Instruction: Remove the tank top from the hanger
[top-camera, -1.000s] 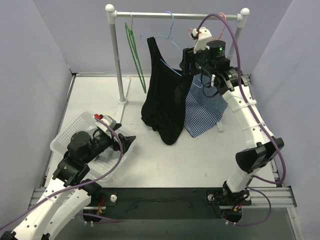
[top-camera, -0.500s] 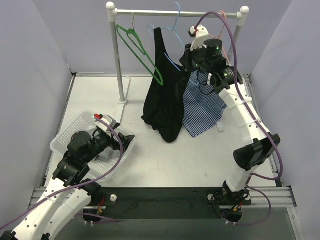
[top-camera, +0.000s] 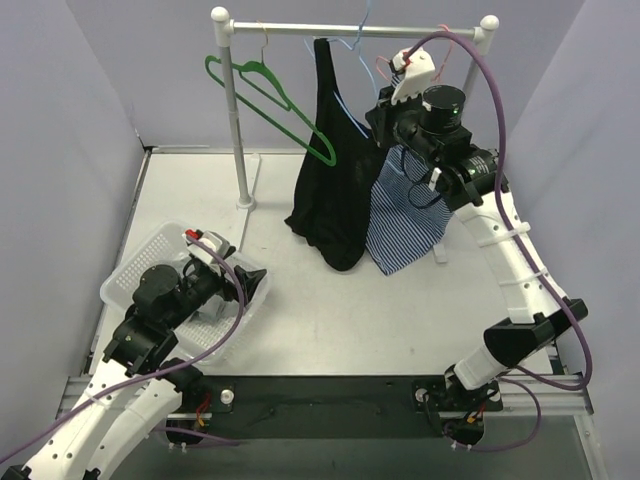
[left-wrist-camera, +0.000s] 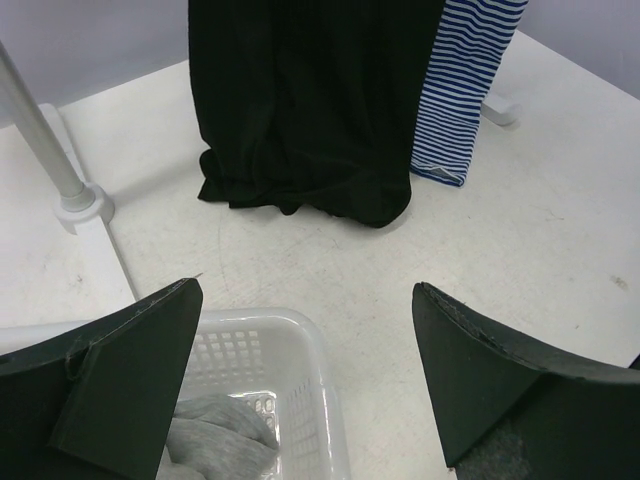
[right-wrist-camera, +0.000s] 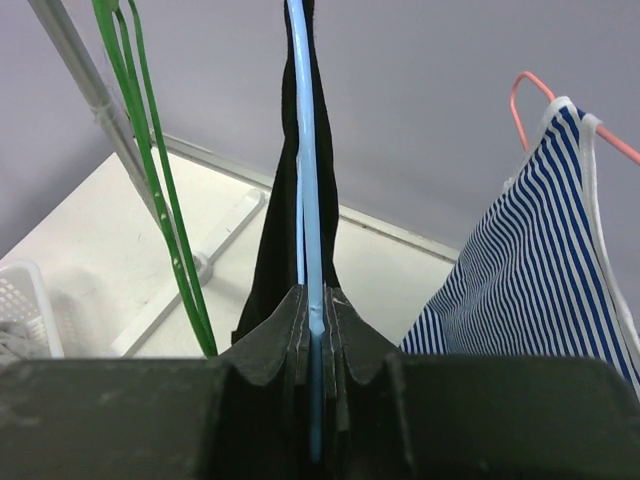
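Note:
A black tank top (top-camera: 328, 190) hangs on a light blue hanger (right-wrist-camera: 304, 150) below the white rail (top-camera: 300, 29). Its hem rests near the table. My right gripper (top-camera: 386, 112) is shut on the blue hanger's lower wire, just right of the black top; in the right wrist view the wire is pinched between the closed fingers of that gripper (right-wrist-camera: 316, 300). The black top also shows in the left wrist view (left-wrist-camera: 300, 110). My left gripper (top-camera: 252, 284) is open and empty, low over the basket's corner, also seen in the left wrist view (left-wrist-camera: 305, 290).
A blue-striped top (top-camera: 405, 215) hangs on a pink hanger (right-wrist-camera: 530, 85) right of the black one. An empty green hanger (top-camera: 280, 100) hangs at the left. The rack post (top-camera: 232, 120) stands back left. A white basket (top-camera: 140, 265) holds grey cloth (left-wrist-camera: 215, 435).
My right gripper has moved up and back with the blue hanger, lifting the black top. The green hanger has turned about its hook. The left arm has stayed put.

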